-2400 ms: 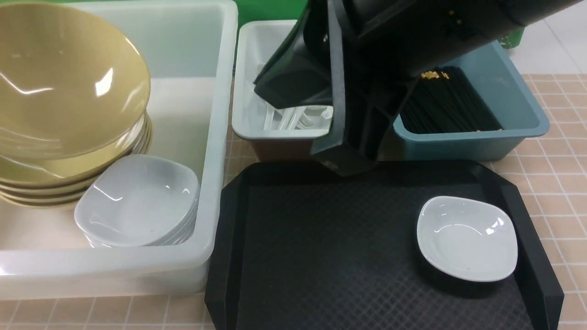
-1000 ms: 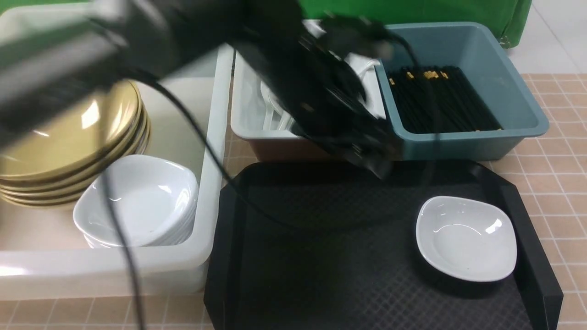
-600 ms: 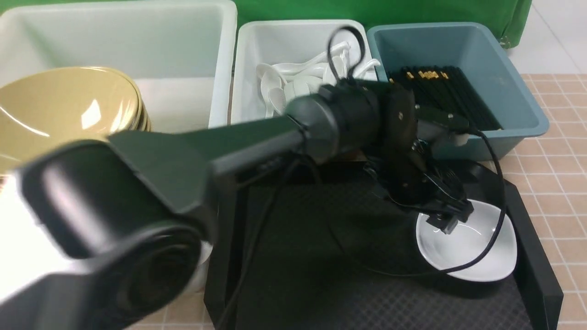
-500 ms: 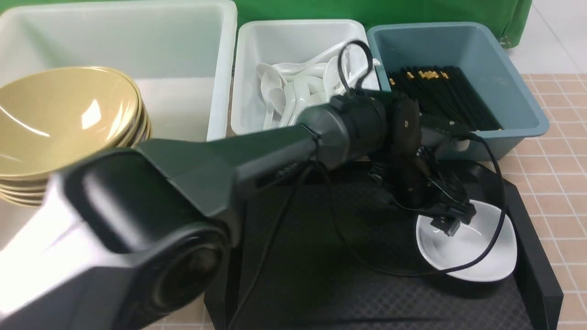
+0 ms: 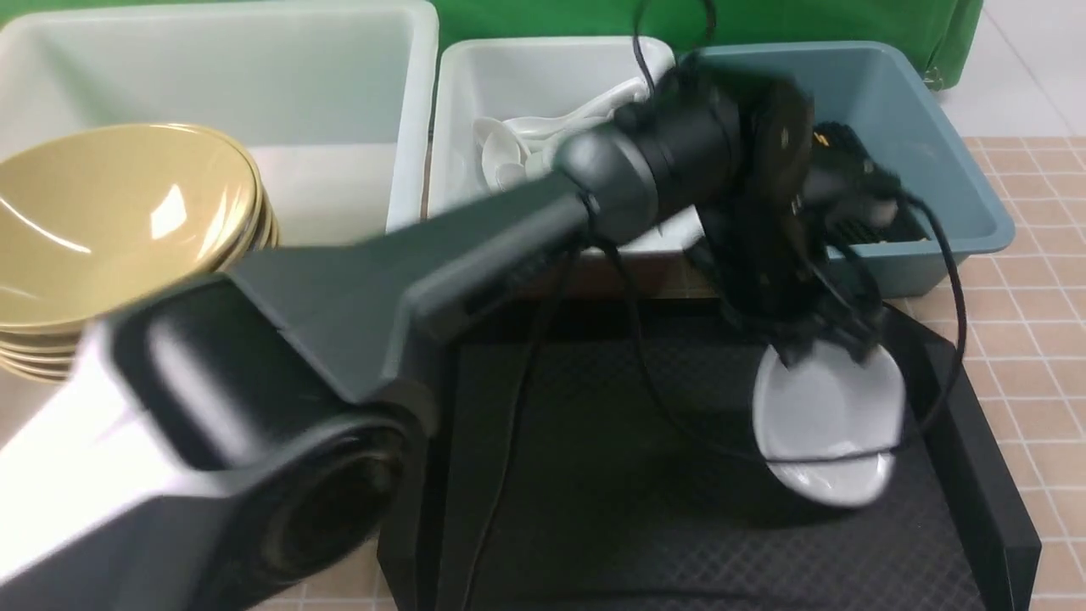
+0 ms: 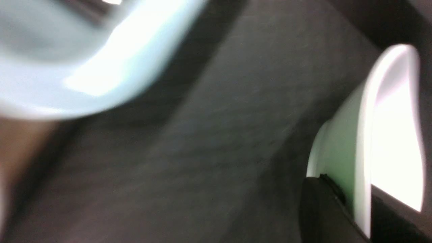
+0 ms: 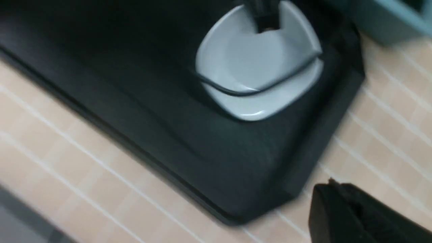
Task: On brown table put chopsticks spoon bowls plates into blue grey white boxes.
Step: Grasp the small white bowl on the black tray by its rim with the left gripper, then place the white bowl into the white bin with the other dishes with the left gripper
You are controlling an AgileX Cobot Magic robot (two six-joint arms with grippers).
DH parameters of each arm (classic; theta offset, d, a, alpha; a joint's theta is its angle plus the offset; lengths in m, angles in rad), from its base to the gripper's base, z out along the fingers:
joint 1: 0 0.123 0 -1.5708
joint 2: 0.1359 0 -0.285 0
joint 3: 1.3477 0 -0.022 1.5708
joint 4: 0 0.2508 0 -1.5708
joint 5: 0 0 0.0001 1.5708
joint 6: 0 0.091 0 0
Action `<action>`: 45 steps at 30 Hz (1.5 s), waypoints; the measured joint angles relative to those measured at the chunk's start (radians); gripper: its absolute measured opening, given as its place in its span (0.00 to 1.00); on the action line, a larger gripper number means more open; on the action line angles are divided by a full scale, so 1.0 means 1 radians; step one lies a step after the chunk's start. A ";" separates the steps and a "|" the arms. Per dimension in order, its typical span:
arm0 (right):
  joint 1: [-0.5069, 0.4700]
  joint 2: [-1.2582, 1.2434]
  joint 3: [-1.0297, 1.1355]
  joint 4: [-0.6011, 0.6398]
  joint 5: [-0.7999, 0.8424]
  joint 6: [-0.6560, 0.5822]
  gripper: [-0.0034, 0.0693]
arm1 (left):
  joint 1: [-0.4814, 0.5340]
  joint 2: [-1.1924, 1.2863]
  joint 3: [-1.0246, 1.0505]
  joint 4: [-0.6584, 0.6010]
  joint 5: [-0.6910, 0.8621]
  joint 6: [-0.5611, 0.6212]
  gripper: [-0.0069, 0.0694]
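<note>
Over the right end of the black tray (image 5: 594, 475), the plate (image 5: 827, 416) hangs tilted, its near edge low. The left gripper (image 5: 827, 346) is clamped on the plate's far rim only. That thin, glossy pinch could slip during the swing to the white box (image 5: 413, 102), left of the tray.

**Plate pinched at its rim**

My left arm (image 5: 475, 246) crosses the frame from lower left to centre right; my left gripper (image 5: 821, 346) is clamped on the upper rim of the white plate (image 5: 827, 420), which hangs tilted over the black tray (image 5: 594, 475) at lower right; olive bowls (image 5: 110, 229) sit stacked in the white box (image 5: 322, 76) at left; spoons (image 5: 526, 136) lie in the grey box (image 5: 517, 76) top centre; chopsticks (image 5: 882, 225) lie in the blue box (image 5: 942, 144) upper right.
</note>
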 joint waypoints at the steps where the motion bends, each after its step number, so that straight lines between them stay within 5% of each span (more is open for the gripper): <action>1: 0.000 0.024 -0.022 0.037 -0.009 -0.034 0.10 | 0.007 -0.042 0.000 0.033 0.029 0.000 0.10; 5: 0.030 0.127 -0.119 0.182 -0.049 -0.148 0.10 | 0.059 -0.230 0.037 0.089 0.059 -0.006 0.10; 10: 0.187 0.284 -0.266 0.244 -0.100 -0.189 0.10 | 0.220 -0.526 0.280 0.064 0.064 -0.013 0.10; 16: 0.366 0.415 -0.379 0.233 -0.163 -0.192 0.10 | 0.549 -0.852 0.696 0.007 0.001 -0.023 0.10; 21: 0.406 0.501 -0.405 0.221 -0.184 -0.192 0.11 | 0.806 -0.965 0.897 -0.111 -0.038 0.157 0.10; 25: 0.407 0.536 -0.407 0.211 -0.184 -0.192 0.11 | 0.886 -0.936 0.959 -0.172 -0.053 0.339 0.10; 29: 0.409 0.541 -0.407 0.210 -0.183 -0.192 0.11 | 0.893 -0.896 0.965 -0.186 -0.075 0.383 0.11; 33: 0.409 0.541 -0.407 0.208 -0.181 -0.192 0.11 | 0.875 -0.853 0.965 -0.172 -0.094 0.419 0.22; 37: 0.409 0.541 -0.407 0.203 -0.180 -0.192 0.11 | 0.850 -0.818 0.965 -0.118 -0.094 0.431 0.43; 41: 0.409 0.541 -0.407 0.173 -0.181 -0.192 0.11 | 0.841 -0.820 0.922 -0.072 -0.051 0.378 0.69; 45: 0.409 0.541 -0.407 0.154 -0.187 -0.192 0.11 | 0.841 -0.843 0.849 -0.043 -0.003 0.313 0.79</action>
